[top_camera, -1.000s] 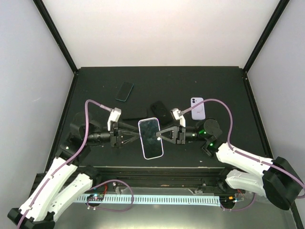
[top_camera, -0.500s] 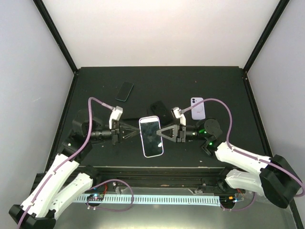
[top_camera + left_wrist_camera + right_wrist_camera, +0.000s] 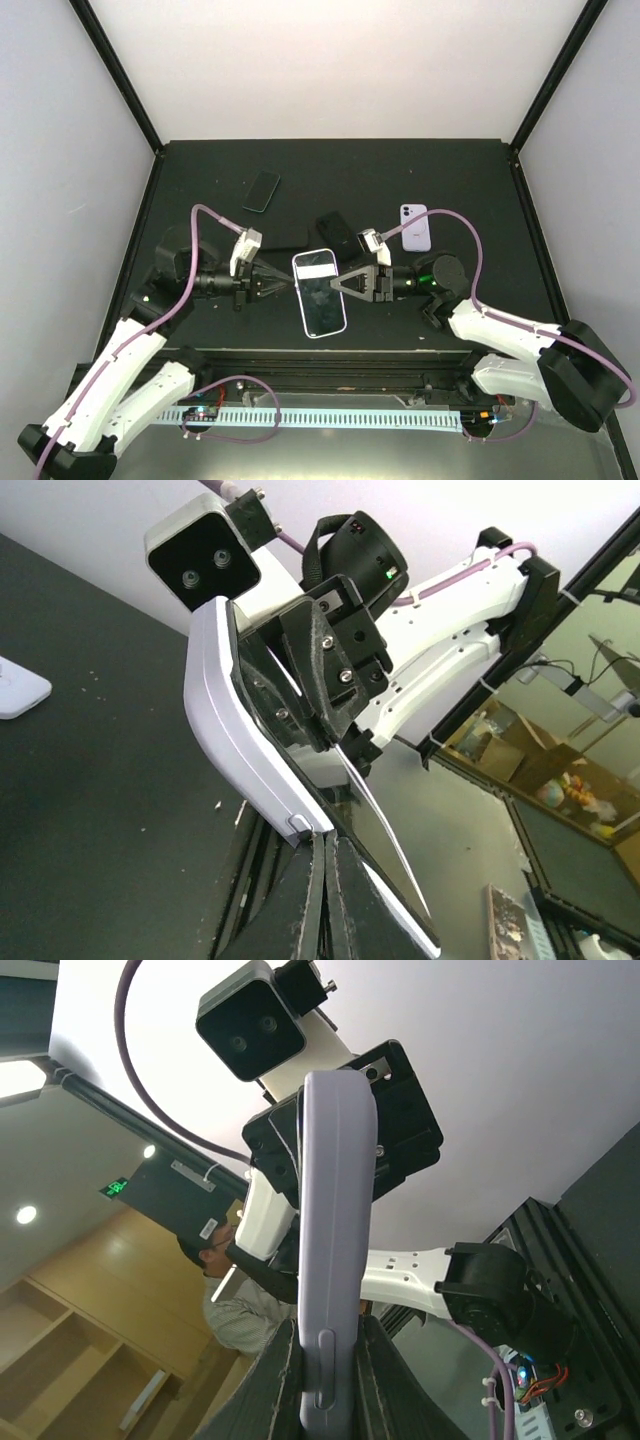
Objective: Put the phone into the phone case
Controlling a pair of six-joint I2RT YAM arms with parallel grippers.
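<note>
A phone with a dark screen (image 3: 322, 296) sits in a lavender phone case (image 3: 335, 1210), held off the table between the arms. My right gripper (image 3: 339, 285) is shut on the case's right edge; in the right wrist view the fingers (image 3: 290, 1380) clamp the case edge-on. My left gripper (image 3: 288, 286) is shut with nothing between its fingers, and its tips (image 3: 327, 838) touch the case's (image 3: 235, 735) left edge near a corner. In the left wrist view the phone's glass (image 3: 395, 845) looks slightly tilted against the case.
On the black table (image 3: 200, 180) lie a dark phone (image 3: 262, 191) at the back left and a lavender phone or case (image 3: 415, 227) with its back up at the right. A black flat object (image 3: 335, 231) and a dark slab (image 3: 285, 237) lie behind the held phone.
My left gripper has shut with its tips at the case's left edge. The held phone has shifted slightly toward the near edge. The right gripper keeps its grip.
</note>
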